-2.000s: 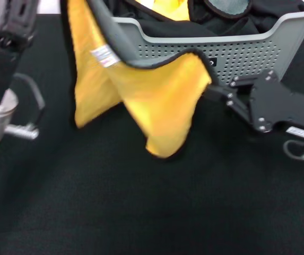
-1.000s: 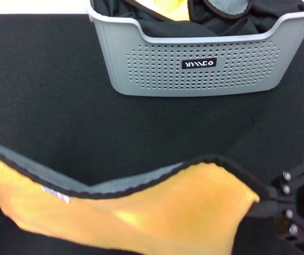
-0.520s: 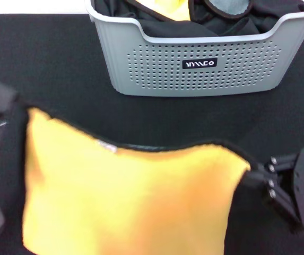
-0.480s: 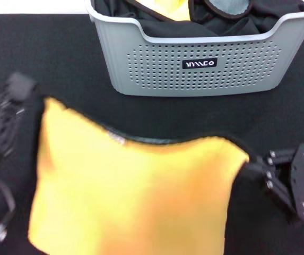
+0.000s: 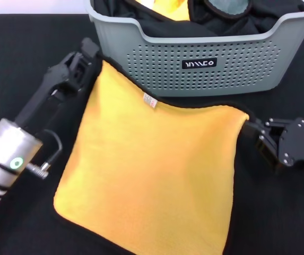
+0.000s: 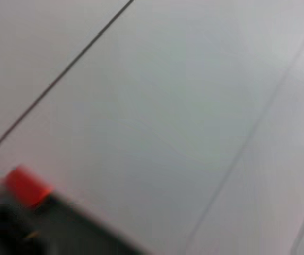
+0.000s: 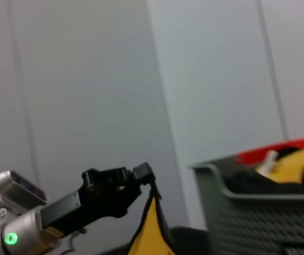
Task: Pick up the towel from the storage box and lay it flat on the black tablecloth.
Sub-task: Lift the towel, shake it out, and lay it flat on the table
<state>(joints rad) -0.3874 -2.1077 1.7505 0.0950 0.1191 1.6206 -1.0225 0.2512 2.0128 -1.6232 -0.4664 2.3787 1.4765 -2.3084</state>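
The yellow-orange towel [image 5: 152,170] with black edging and a small white tag [image 5: 150,100] is spread out over the black tablecloth [image 5: 24,53], in front of the grey storage box [image 5: 205,79]. My left gripper [image 5: 96,57] is shut on the towel's far left corner, close to the box. My right gripper [image 5: 249,125] is shut on the far right corner. The towel's near edge rests on the cloth. The right wrist view shows the left gripper [image 7: 144,178] holding the towel corner [image 7: 149,228] beside the box [image 7: 247,218].
The storage box holds dark cloths [image 5: 215,21] and another yellow one [image 5: 170,9]. The left arm [image 5: 14,154] reaches in from the lower left. The left wrist view shows only a pale wall and a red part [image 6: 24,186].
The towel has swung from hanging by the box to low in front, then spread open; both grippers have lowered its corners toward the cloth.
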